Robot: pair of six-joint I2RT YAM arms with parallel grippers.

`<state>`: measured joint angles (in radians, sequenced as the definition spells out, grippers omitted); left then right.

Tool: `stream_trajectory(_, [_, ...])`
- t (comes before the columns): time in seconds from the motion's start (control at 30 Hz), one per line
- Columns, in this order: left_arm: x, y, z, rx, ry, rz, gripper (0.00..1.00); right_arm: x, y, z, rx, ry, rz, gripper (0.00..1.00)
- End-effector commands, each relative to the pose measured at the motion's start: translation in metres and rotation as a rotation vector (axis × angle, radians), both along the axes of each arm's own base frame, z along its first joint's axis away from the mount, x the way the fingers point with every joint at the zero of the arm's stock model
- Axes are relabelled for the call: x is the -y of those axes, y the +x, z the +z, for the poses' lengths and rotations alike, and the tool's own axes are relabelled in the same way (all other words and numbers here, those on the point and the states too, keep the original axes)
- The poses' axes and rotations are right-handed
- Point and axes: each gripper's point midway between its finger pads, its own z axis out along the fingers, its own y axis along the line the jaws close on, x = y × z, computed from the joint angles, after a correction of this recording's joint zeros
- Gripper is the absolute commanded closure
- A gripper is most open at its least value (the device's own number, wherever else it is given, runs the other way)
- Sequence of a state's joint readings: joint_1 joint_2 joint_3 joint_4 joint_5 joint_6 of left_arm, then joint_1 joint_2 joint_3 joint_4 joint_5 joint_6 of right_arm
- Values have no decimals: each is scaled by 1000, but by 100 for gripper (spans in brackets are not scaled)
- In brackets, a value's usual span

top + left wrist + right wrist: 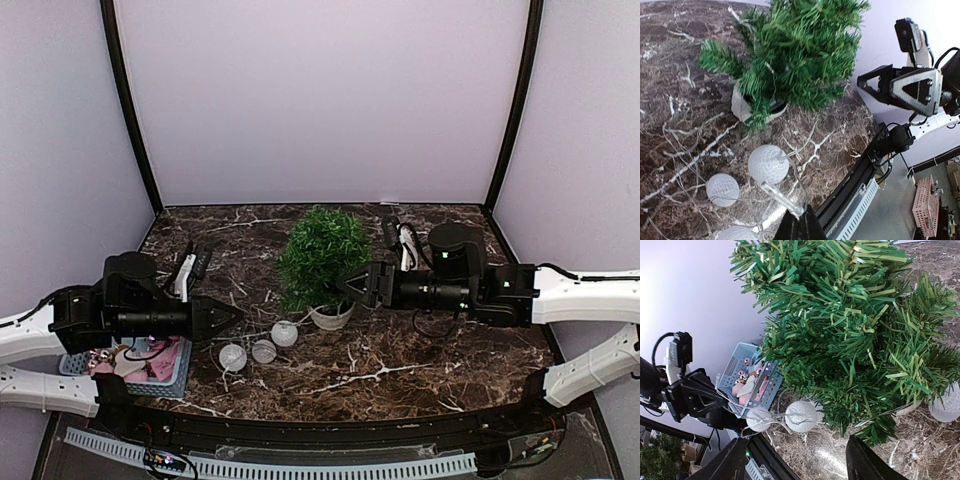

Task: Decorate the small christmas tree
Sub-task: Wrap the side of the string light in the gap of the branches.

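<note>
Along the near edge runs a black rail (330,432) with a white slotted cable duct (300,466) below it. The counter (400,360) is dark brown marble-patterned stone with white veins. At its near left corner sits a blue perforated basket (168,384) holding pink items and small shiny baubles. Just beyond it the left tool (238,316) points right, its jaws fully closed on the clear wire of a light string (782,200), whose three white balls (263,350) lie on the counter near the middle. The small christmas tree (322,255) stands upright at mid-counter, slightly far of centre, in its white pot (331,316), just beyond the balls. The right tool (343,283) reaches in from the right with its jaws spread wide, gripping nothing, its tips at the tree's right-hand foliage. Behind, pale lilac walls (320,100) enclose the counter on three sides, with black posts (130,110) at the two far corners
</note>
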<state>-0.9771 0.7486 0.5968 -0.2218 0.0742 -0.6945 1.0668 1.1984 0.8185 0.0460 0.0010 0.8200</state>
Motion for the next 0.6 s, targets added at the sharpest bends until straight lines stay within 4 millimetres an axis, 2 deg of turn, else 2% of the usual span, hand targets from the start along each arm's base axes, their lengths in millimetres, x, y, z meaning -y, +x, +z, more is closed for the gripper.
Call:
stream_trajectory(0.0, [2,24,41,138,4,62,100,1,4,14,34,42,-17,31])
stream_trajectory(0.2, [14,54,58,210,67,112,100,2,4,20,45,51,-19,31])
stream_trajectory(0.43, [23,86,54,217,115,130,100,1,5,28,67,54,-16,30])
stream_trajectory(0.57, [27,98,63,238,104,128,100,1,6,29,73,49,-17,30])
